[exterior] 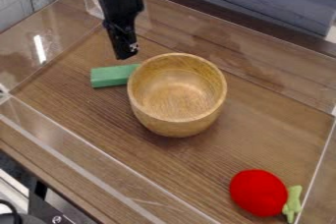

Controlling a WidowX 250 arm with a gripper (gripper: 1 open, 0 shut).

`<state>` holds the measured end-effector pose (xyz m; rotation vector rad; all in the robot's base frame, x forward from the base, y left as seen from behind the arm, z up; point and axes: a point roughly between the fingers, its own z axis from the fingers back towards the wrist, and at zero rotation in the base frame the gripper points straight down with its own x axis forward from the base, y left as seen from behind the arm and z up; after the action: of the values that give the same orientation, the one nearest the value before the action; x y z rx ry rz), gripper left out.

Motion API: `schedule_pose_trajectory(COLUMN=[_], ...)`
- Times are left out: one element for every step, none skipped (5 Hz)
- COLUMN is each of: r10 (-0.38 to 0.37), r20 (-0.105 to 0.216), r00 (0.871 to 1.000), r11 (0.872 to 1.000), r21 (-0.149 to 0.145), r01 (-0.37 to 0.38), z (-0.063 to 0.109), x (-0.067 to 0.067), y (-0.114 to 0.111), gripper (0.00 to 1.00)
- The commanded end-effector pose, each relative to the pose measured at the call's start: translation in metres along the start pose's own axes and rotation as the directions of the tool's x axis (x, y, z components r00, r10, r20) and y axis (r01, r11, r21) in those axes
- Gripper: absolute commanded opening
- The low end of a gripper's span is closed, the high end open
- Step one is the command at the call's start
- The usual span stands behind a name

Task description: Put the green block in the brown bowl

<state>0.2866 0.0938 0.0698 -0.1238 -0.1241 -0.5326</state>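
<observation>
The green block (112, 75) lies flat on the wooden table, just left of the brown bowl (172, 121) and almost touching its wall. My gripper (124, 53) hangs a little above the block's right end, pointing straight down. Its jaws are shut and nothing shows between them. The bowl stands upright in the middle of the table and its inside is empty.
A red round object with a green tip (258, 192) lies at the front right. Clear plastic walls (53, 46) ring the table on the left, front and right. A grey plank wall runs along the back.
</observation>
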Motion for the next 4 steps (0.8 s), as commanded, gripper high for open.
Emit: schedule_pose_trajectory(r10=[-0.034, -0.056, -0.014, 0.02], r20=[0.019, 0.004, 0.02, 0.032], r00=[0.999, 0.998, 1.0, 0.999], r11=[0.999, 0.998, 1.0, 1.0], r21=[0.027, 0.007, 0.001, -0.001], r01=[0.034, 0.055, 0.014, -0.02], z=[0.008, -0.002, 0.0, 0.002], x=[0.005, 0.001, 0.017, 0.033], y=[0.002, 0.002, -0.015, -0.029], gripper=[0.0, 1.0, 0.0, 0.0])
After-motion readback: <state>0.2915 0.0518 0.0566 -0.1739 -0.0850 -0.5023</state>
